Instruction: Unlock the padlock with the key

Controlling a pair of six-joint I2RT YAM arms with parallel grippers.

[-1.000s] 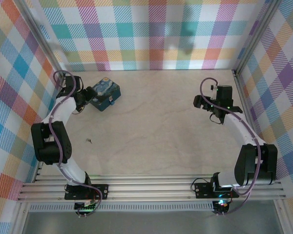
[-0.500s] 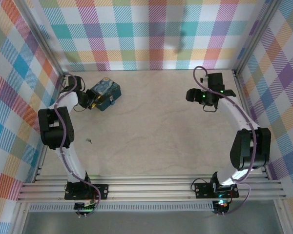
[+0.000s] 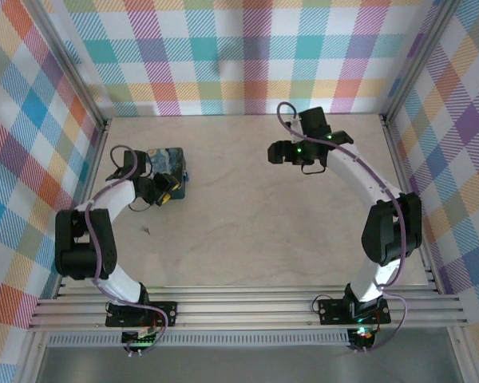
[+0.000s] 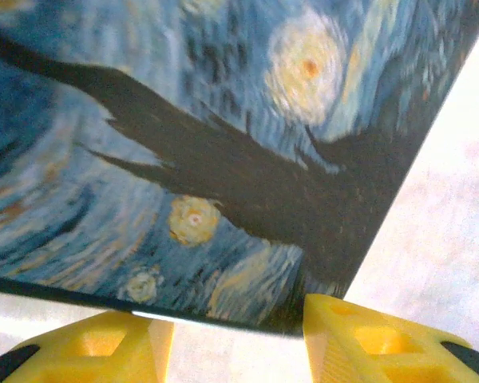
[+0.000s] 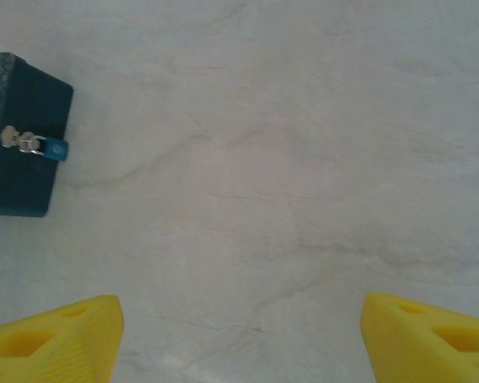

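Padlock appearance: small padlock (image 5: 33, 144) with a silver-coloured part and a bright blue part, set against the dark side wall of the box; too small to tell shackle from body
Padlock location: on the box wall that faces 3 o'clock in the top view; at 9 o'clock in the right wrist view
Box: rectangular box (image 3: 164, 162) whose lid carries a swirling dark blue night-sky print with yellow stars, lying at 10 o'clock on the pale veined tabletop (image 3: 255, 215)
Left gripper (image 4: 238, 335): yellow fingers spread, pinching nothing; the lid edge runs just beyond the tips; in the top view it sits at the 6 o'clock side of the box
Right gripper (image 5: 239, 319): yellow fingers spread wide over bare tabletop, well apart from the box, at 1 o'clock on the table
Hard to make out: a small dark object (image 3: 146, 231) at 8 o'clock on the tabletop, too small to identify; the keyhole cannot be made out
Cut off: the box is cropped by the left edge of the right wrist view; the lid overruns the left wrist view; all four fingers are cropped at the bottom edges
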